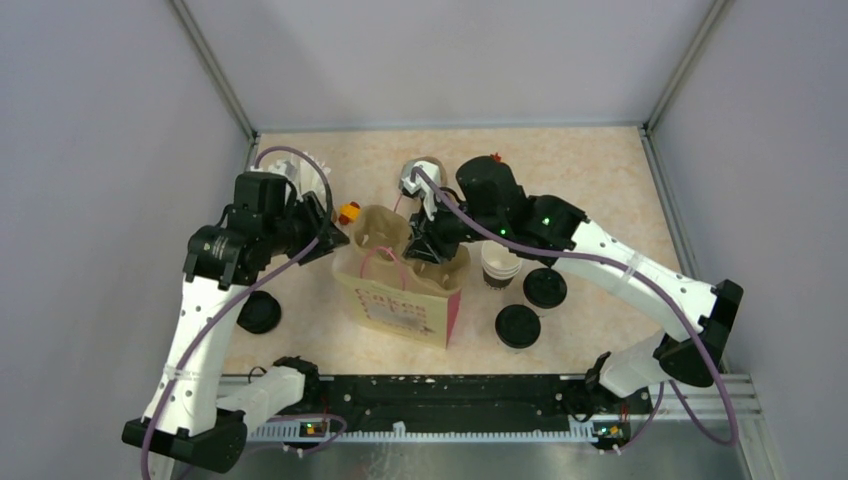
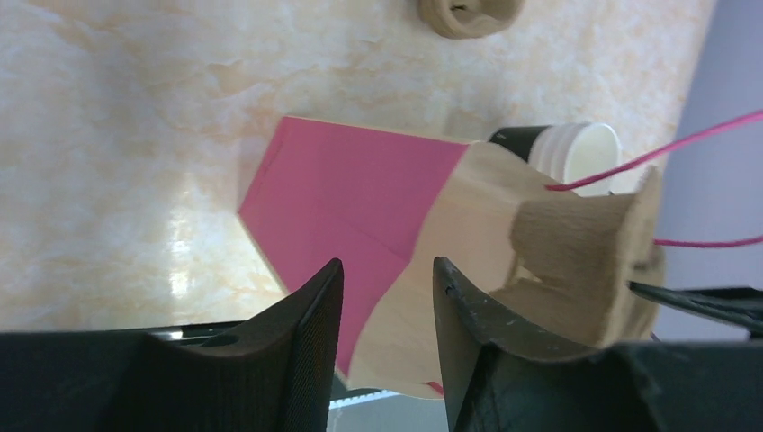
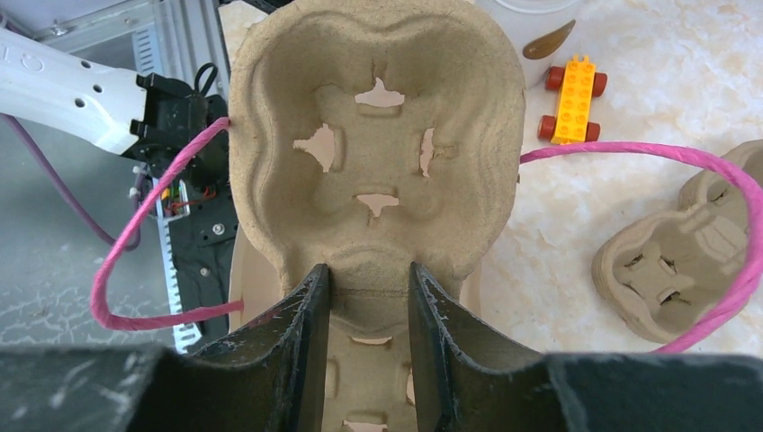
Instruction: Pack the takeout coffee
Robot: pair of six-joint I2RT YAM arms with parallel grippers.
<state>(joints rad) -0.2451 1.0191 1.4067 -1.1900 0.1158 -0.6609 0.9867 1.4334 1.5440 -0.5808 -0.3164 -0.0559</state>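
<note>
- Far left: a flat round black plastic lid (image 1: pixel 259 312) lies alone on the table, well apart from any cup. Judged to be waiting its turn.
- The left gripper (image 2: pixel 387 270) has its jaws part-way apart, astride an upper corner of the kraft paper bag with pink side panels and pink cord handles (image 1: pixel 400 300). Whether the pads press the paper, I cannot tell. Likely purpose: steadying the bag and keeping its mouth from folding shut.
- A small yellow toy block on red wheels (image 1: pixel 347 212) sits just behind the bag. It seems to have no part in the job.
- A brown moulded-pulp two-hole cup tray (image 3: pixel 378 153) pokes out of the bag's open mouth, between the handles. The right gripper (image 3: pixel 369 274) pinches its middle ridge, jaws narrow and closed on the pulp. Judged step: seating the carrier first, so that cups can stand upright inside it.
- A second pulp tray (image 3: pixel 661 265) lies on the table beyond the bag, unused.
- The takeout coffee is a stack of nested disposable paper cups, white inside with a dark lower band (image 1: pixel 498 266). It stands upright and lidless on the table just right of the bag, not yet packed. A second black lid (image 1: pixel 545 287) lies just beside its foot, and a third black lid (image 1: pixel 518 326) lies nearer the arm bases.
- Surface: a cream marbled tabletop (image 1: pixel 600 170), glossy, showing glare in the left wrist view.
- Room: pale lilac walls (image 1: pixel 100 120) on three sides, with metal posts at the back corners.
</note>
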